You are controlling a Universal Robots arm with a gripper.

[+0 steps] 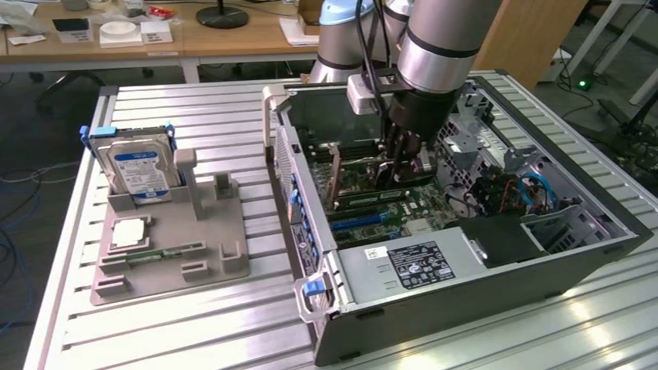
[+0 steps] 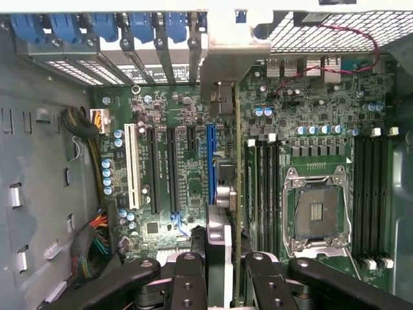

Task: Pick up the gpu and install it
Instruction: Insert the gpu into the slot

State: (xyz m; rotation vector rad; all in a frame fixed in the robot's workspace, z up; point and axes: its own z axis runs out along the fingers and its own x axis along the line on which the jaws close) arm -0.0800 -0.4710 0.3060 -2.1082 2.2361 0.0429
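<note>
exterior view: a ribbed metal table point(image 1: 206, 100) carries an open computer case point(image 1: 483, 293) and a grey tray point(image 1: 175, 254) with a blue-labelled hard drive point(image 1: 139, 169); wooden desks point(image 1: 206, 38) stand behind. the arm reaches down into the case, its gripper point(image 1: 404, 166) low over the board, the gpu point(image 1: 386, 176) dark in its fingers.

wrist view: the motherboard point(image 2: 181, 129) appears from above, with its blue slot point(image 2: 210, 161), empty cpu socket point(image 2: 319, 210) and blue clips point(image 2: 103, 26). the gpu point(image 2: 226, 174) stands edge-on, clamped between the gripper's point(image 2: 226, 281) fingers point(image 2: 190, 278), just beside the blue slot, bracket toward the clips.
</note>
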